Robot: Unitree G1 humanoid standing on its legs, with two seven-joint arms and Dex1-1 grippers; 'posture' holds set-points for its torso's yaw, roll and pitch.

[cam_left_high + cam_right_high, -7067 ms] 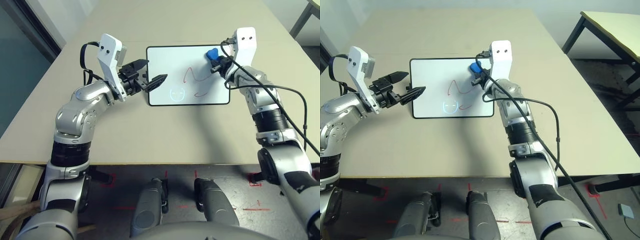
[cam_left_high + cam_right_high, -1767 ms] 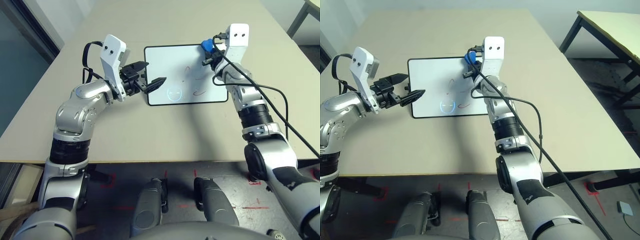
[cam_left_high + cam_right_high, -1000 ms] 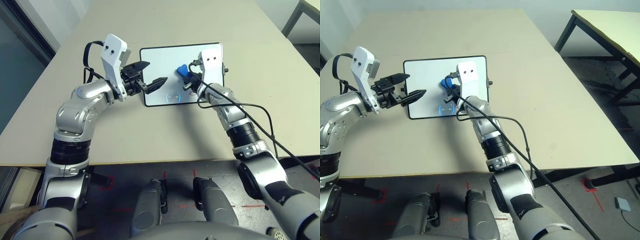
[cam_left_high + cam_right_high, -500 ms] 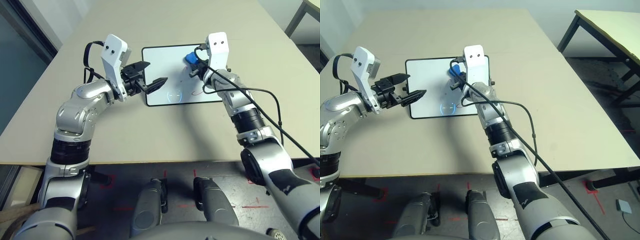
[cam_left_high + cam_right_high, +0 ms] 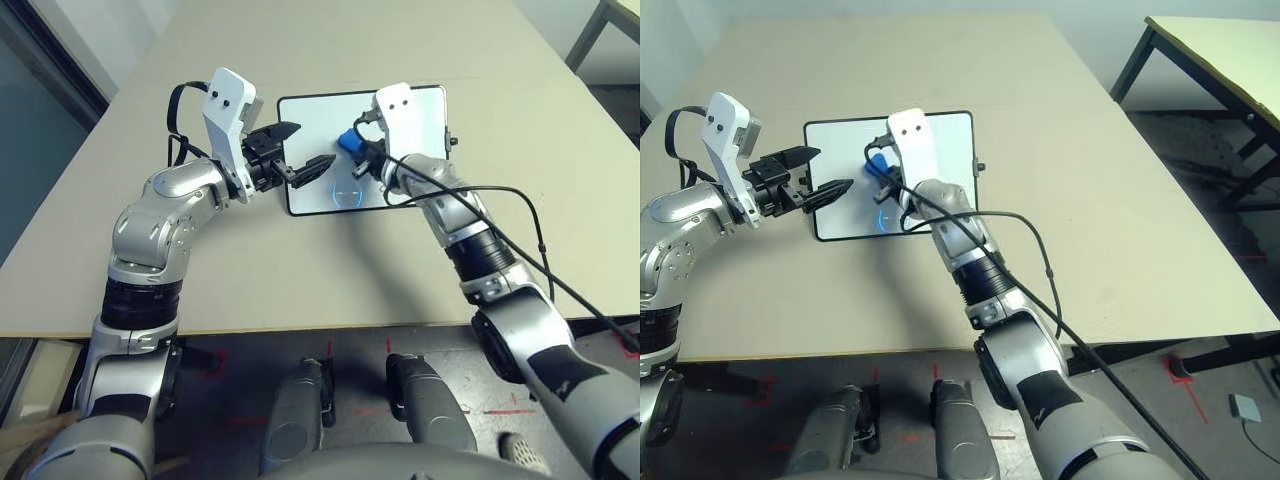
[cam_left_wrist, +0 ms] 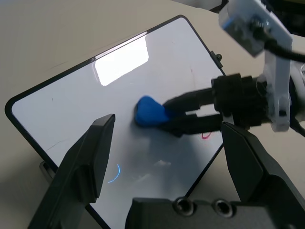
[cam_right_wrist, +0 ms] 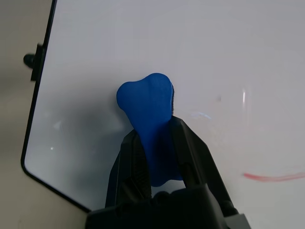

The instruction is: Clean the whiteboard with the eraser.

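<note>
On the whiteboard (image 5: 420, 110), the right gripper (image 7: 157, 157) clamped the blue eraser (image 7: 148, 102), its long axis running out past the fingertips, with a red streak (image 7: 271, 177) just behind it toward the near-right, while the left gripper (image 5: 305, 150) hovered spread at the left edge.

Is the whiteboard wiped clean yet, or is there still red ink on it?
Not clean yet. The whiteboard still carries a short red streak beside the right gripper, which is shut on the eraser.
</note>
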